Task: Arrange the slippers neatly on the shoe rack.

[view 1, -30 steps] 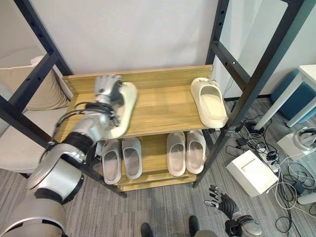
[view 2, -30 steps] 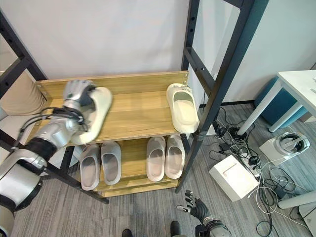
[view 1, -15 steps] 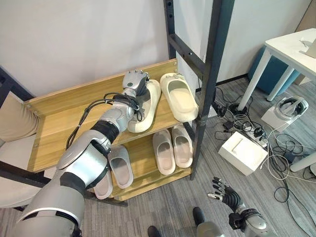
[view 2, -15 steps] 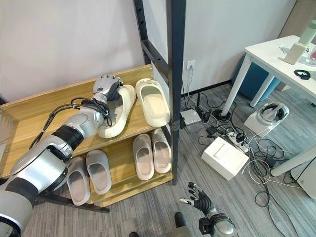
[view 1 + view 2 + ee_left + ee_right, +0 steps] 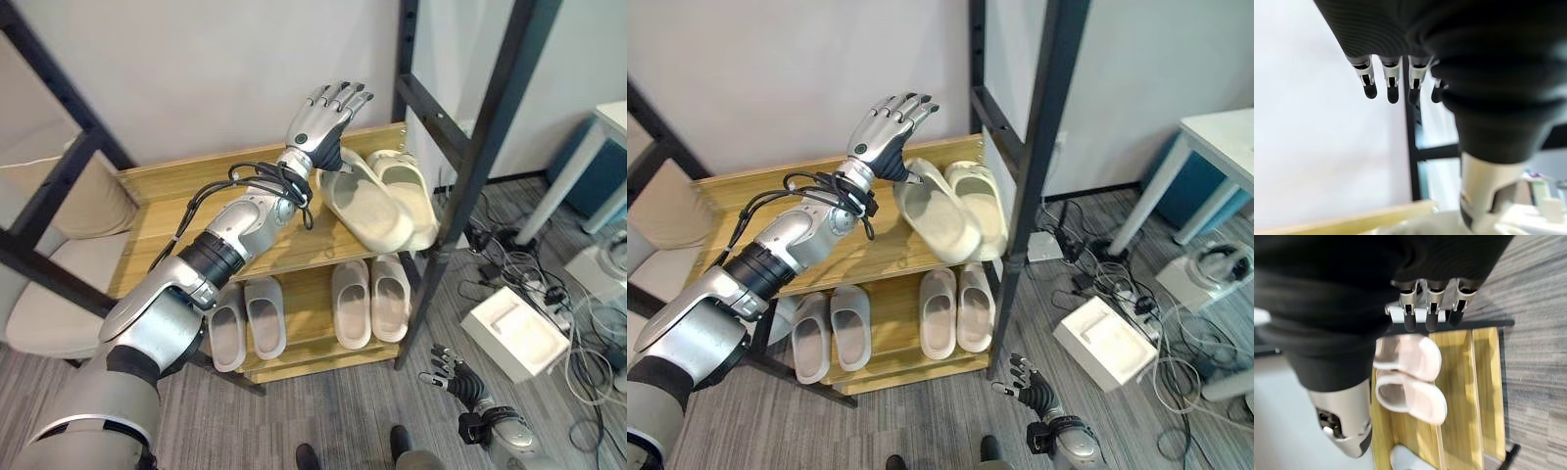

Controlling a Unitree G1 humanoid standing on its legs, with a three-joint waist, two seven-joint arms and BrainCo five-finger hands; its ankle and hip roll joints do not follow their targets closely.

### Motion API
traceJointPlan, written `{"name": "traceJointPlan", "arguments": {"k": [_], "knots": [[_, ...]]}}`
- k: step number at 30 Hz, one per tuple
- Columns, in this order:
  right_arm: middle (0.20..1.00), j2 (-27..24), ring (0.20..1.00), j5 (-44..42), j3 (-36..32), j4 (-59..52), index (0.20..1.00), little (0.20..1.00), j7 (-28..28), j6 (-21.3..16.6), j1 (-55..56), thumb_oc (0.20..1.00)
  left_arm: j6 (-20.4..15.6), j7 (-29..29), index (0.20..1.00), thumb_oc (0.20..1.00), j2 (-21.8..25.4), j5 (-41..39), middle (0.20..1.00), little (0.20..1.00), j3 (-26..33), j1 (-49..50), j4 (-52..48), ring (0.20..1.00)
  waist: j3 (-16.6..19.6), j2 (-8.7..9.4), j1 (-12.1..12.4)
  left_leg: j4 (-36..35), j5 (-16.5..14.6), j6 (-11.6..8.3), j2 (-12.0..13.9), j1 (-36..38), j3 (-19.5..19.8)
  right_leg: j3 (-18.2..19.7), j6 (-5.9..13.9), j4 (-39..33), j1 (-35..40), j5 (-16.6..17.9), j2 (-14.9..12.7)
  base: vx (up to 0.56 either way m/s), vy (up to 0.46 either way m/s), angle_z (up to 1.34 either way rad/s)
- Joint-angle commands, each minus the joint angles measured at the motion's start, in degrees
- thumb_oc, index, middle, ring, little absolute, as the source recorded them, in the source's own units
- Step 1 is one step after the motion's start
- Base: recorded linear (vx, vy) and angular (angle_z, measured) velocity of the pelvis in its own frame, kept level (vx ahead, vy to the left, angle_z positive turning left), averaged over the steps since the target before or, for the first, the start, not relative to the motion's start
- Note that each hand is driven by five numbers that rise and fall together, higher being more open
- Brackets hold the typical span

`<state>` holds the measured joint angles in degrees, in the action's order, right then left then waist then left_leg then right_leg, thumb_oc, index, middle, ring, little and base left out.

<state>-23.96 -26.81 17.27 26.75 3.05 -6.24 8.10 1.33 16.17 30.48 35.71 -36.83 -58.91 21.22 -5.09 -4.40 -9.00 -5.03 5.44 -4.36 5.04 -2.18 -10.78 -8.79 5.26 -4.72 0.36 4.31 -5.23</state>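
At the right end of the wooden shoe rack's (image 5: 196, 230) top shelf, two cream foam slippers (image 5: 367, 206) lie together.
Left hand (image 5: 326, 116) raised above them, fingers straight, empty; right hand (image 5: 453, 371) low over the floor, fingers spread; a black post (image 5: 1034, 147) stands beside the far slipper's edge.

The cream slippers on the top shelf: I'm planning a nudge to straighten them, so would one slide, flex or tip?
The nearer cream slipper looks thick and moulded, so probably stiff and light. Its flat sole on the smooth top shelf should slide, not tip. It overhangs the front edge, so push gently.
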Motion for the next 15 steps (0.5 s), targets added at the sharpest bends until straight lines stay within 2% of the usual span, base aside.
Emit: {"name": "traceJointPlan", "arguments": {"k": [1,2,5,8,14,15], "knots": [[1.000,1.53,1.000,1.56,-1.21,-1.92,1.000,1.000,0.47,-0.78,0.20,1.000,-0.87,-0.82,1.000,1.000,1.67,2.78,1.000,1.000,3.84,-2.95,4.34,1.000,1.38,2.18,0.63,0.03,0.12,-4.37,4.11,2.10,2.00,-1.47,4.78,-0.28,2.07,-2.32,-1.99,0.00,0.006,0.23],[1.000,1.49,1.000,1.57,-1.13,-1.91,1.000,1.000,0.47,-0.78,0.22,1.000,-0.80,-0.97,1.000,1.000,1.79,2.81,1.000,1.000,3.99,-2.73,4.05,1.000,1.43,2.16,0.52,0.03,0.12,-4.36,4.10,2.09,2.03,-1.51,4.78,-0.28,2.09,-2.33,-2.01,0.00,0.012,0.13],[1.000,2.14,1.000,2.22,-1.55,-1.62,1.000,1.000,0.43,-0.19,-0.03,1.000,-3.23,-1.85,1.000,1.000,2.88,-3.66,1.000,1.000,9.03,4.57,-2.96,1.000,1.40,2.67,2.00,0.03,0.15,-4.35,3.94,2.04,2.66,-2.17,4.57,-0.28,2.45,-2.36,-2.00,0.00,0.010,0.05],[1.000,2.40,1.000,2.76,-1.29,-1.72,1.000,1.000,0.89,0.06,0.43,1.000,-3.94,-2.02,1.000,1.000,3.13,-5.65,1.000,1.000,11.54,9.73,-4.99,1.000,1.55,2.88,2.39,0.03,0.11,-4.33,3.98,2.18,2.80,-2.42,4.47,-0.28,2.69,-2.34,-2.00,0.00,0.014,0.08],[1.000,2.57,1.000,3.03,-1.12,-1.29,1.000,1.000,1.31,0.30,0.54,1.000,-4.31,-2.74,1.000,1.000,3.65,-7.44,1.000,1.000,13.25,15.52,-5.94,1.000,1.51,3.28,3.12,0.03,0.06,-4.30,3.84,1.86,3.19,-2.94,4.58,-0.28,2.58,-2.10,-2.11,-0.01,0.022,0.09],[1.000,2.79,1.000,3.12,-1.24,-1.32,1.000,1.000,1.48,0.37,0.72,1.000,-4.89,-2.74,1.000,1.000,3.49,-9.70,1.000,1.000,14.30,17.15,-7.07,1.000,1.46,3.36,3.27,0.03,0.02,-4.24,3.82,1.87,3.25,-2.93,4.60,-0.28,2.57,-2.06,-2.20,0.00,0.000,0.00]]}}
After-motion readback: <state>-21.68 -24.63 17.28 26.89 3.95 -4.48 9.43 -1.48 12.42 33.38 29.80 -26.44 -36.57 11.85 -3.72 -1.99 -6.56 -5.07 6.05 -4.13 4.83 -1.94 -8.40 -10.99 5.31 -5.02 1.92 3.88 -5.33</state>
